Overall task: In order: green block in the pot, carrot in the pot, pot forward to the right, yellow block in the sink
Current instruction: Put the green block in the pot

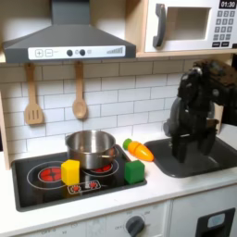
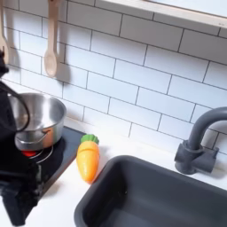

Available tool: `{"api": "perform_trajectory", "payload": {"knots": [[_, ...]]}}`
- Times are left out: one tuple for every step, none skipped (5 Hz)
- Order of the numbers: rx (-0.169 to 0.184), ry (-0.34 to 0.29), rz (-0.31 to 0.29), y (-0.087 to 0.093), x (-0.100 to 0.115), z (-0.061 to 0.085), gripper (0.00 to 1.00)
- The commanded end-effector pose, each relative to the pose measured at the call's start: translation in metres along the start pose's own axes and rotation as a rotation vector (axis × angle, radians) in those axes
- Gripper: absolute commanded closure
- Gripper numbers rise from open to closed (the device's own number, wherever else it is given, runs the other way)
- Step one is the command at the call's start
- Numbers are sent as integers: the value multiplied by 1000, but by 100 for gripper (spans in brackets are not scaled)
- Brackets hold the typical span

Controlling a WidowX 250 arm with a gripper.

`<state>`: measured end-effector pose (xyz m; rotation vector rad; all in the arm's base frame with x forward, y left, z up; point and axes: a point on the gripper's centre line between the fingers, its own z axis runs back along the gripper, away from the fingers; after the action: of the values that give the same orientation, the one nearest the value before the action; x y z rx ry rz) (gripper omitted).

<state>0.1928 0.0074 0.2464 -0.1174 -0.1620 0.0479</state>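
Sitting at the stovetop's front edge: green block.

Soft, even indoor light, both exterior views low-resolution and slightly blurred, with mild glare on the pot.

From the first exterior view we face the toy kitchen head-on. The second exterior view looks closer, angled from above. We see the pot, carrot and sink in both exterior views.
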Motion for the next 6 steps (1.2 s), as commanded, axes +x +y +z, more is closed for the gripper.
{"api": "perform_trajectory", "payload": {"knots": [[14,-17,-35,9,40,-21,0],[24,-17,-20,15,50,-29,0],[40,-11,18,25,61,-34,0],[65,-9,61,37,72,-38,0],[95,-12,76,46,79,-44,0],[108,3,64,47,83,-53,0]]}}
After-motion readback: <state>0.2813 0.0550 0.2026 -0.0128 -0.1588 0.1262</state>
